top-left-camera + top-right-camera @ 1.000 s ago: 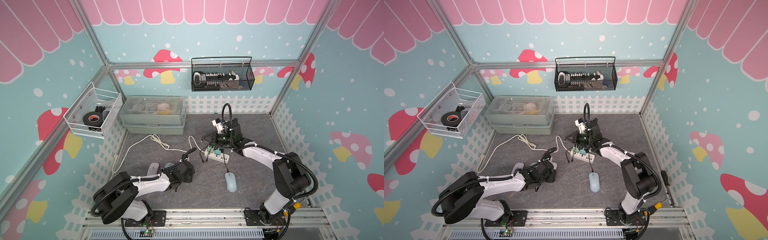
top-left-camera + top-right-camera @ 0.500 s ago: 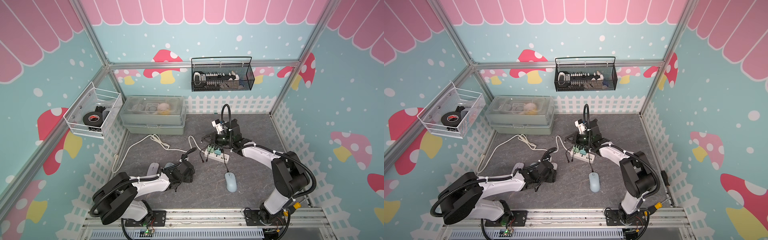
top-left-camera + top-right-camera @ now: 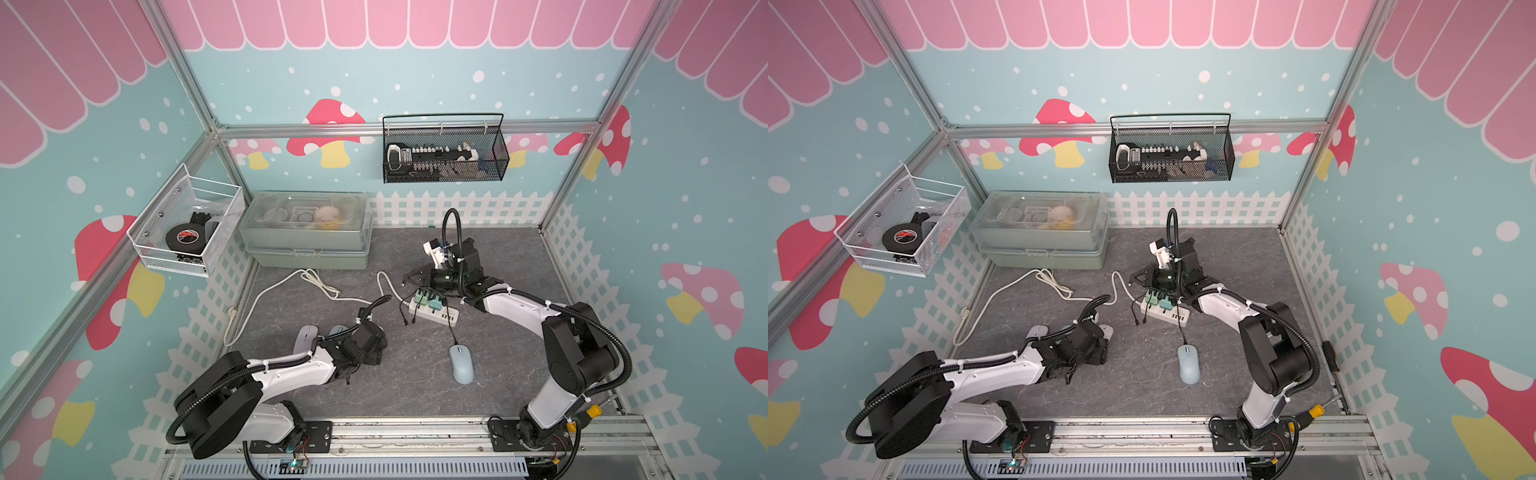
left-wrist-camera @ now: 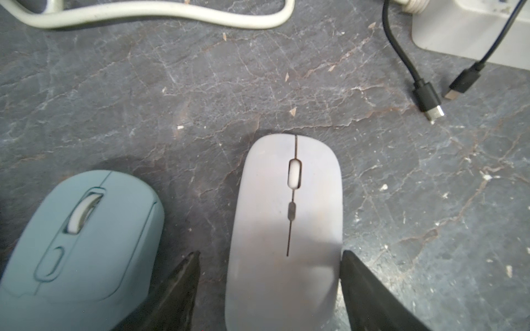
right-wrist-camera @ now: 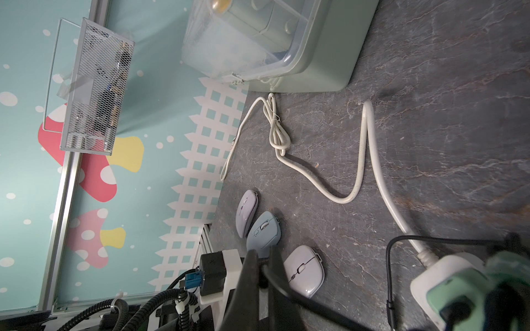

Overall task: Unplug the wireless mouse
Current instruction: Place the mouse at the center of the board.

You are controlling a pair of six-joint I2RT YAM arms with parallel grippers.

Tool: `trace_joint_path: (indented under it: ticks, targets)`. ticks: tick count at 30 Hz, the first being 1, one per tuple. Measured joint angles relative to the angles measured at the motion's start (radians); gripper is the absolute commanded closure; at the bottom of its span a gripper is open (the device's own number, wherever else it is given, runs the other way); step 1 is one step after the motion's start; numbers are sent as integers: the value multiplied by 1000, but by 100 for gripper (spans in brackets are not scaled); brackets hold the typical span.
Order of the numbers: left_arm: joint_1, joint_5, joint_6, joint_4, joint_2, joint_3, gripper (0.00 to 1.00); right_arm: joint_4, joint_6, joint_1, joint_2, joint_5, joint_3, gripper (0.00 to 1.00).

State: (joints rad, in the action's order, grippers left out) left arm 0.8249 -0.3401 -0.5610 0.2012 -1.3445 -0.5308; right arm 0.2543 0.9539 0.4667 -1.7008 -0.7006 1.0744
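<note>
In the left wrist view my left gripper is open and straddles the back of a flat grey wireless mouse. One finger touches its side and the other stands off it. No cable is in that mouse's front end. A blue mouse lies right beside it. My right gripper is shut on a thin black cable. In a top view this gripper hovers just behind the white power strip. A pale blue mouse lies in front of the strip with a black cable running to it.
Two loose black cable plugs lie on the mat next to the strip. A lilac mouse lies at the left. The white power cord loops toward the green toolbox. A white wire basket and a black mesh basket hang on the walls.
My left jaws have spread a little wider around the grey mouse. Both arms have hardly moved, and the right gripper has stayed shut.
</note>
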Motion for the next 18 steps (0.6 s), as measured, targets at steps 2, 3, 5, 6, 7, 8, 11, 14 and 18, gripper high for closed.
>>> trace_joint_path:
  ticks: [2, 3, 5, 6, 7, 8, 11, 14, 18]
  targets:
    - [0, 0, 0, 0, 2, 0, 24, 0, 0, 0, 0, 0, 0, 100]
    - [0, 2, 1, -3, 6, 2, 24, 0, 0, 0, 0, 0, 0, 100]
    - [0, 6, 7, -10, 36, 14, 22, 0, 0, 0, 0, 0, 0, 100]
    - [0, 8, 11, -13, 55, 21, 22, 0, 0, 0, 0, 0, 0, 100]
    - [0, 12, 16, -17, 79, 28, 20, 0, 0, 0, 0, 0, 0, 97]
    - [0, 20, 21, -21, 105, 35, 20, 0, 0, 0, 0, 0, 0, 97]
    - [0, 32, 37, -31, 185, 51, 18, -1, 0, 0, 0, 0, 0, 83]
    - [0, 39, 55, -35, 257, 58, 17, -14, -4, 3, 0, 9, 0, 65]
    - [0, 38, 73, -42, 305, 58, 16, -64, -31, 21, 4, 32, 1, 51]
